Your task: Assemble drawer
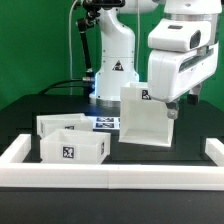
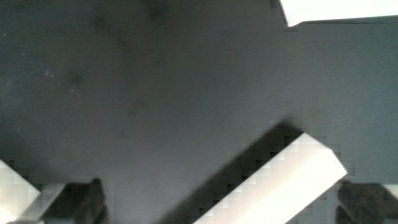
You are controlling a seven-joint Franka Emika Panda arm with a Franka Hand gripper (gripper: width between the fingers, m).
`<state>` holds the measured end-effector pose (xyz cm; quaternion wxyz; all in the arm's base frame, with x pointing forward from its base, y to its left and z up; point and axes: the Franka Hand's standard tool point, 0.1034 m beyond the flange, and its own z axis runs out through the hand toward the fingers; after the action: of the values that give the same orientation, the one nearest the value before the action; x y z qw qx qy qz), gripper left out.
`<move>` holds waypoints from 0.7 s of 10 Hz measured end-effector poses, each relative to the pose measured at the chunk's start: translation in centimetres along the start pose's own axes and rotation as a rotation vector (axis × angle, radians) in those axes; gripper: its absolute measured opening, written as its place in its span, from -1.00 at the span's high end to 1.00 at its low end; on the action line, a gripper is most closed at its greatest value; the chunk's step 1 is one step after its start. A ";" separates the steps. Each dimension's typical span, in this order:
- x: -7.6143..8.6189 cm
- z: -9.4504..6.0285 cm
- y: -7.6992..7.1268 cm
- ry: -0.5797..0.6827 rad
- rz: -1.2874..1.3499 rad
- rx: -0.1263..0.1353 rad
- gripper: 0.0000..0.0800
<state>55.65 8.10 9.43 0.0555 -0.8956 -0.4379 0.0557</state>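
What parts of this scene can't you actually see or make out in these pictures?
Exterior view: front tray box hides the rear tray box's lower part; the casing covers part of the marker board.
Wrist view: white part blurred and cut by the edge; which piece, unclear.

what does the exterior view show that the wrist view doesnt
Only the exterior view: the whole tall casing, the two tray boxes on the exterior view's left, the marker board and the border wall. Only the wrist view: the gripper close up, fingers wide apart, nothing between them. Both: the dark table, the gripper and white parts, though which ones the wrist view catches is unclear.
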 end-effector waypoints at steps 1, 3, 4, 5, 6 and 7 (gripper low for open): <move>0.0 0.0 0.0 0.000 -0.001 0.000 -0.62; -0.2 0.0 0.2 -0.006 -0.148 -0.005 -0.62; -0.1 0.0 0.1 -0.004 -0.133 -0.003 -0.62; -0.2 0.0 0.2 -0.004 -0.132 -0.003 -0.62; -0.2 0.0 0.2 -0.004 -0.132 -0.003 -0.62; -0.2 0.0 0.2 -0.004 -0.132 -0.003 -0.62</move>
<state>55.68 7.87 9.41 0.0567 -0.8647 -0.4963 0.0528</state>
